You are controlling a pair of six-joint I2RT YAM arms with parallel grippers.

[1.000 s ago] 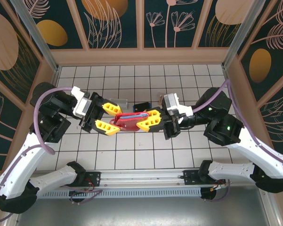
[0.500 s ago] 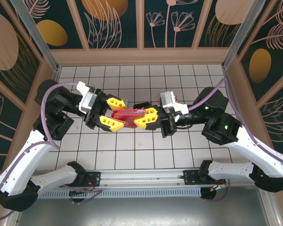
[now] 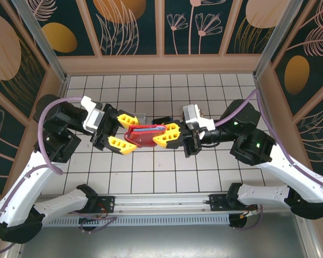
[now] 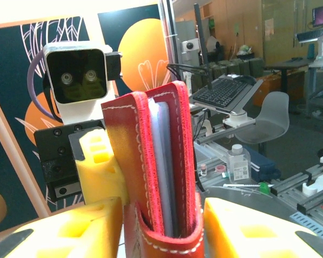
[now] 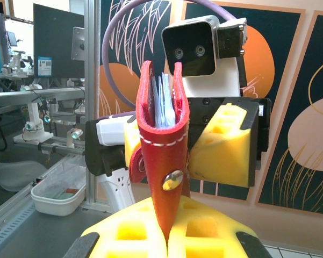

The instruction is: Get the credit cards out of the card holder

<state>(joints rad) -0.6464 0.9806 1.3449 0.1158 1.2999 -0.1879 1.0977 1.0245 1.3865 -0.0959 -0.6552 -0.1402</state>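
The red card holder [image 3: 146, 135] is held off the table at the centre of the top view, clamped at its right end by the closed right gripper [image 3: 167, 135]. The left gripper [image 3: 127, 133] is set astride the left end with its fingers parted; whether they press cannot be told. The credit cards [image 5: 162, 102] are seen edge-on between the flaps. For a clean pull, the cards alone should be pinched, not the red leather, and drawn straight along the pocket against a firm right-hand hold.
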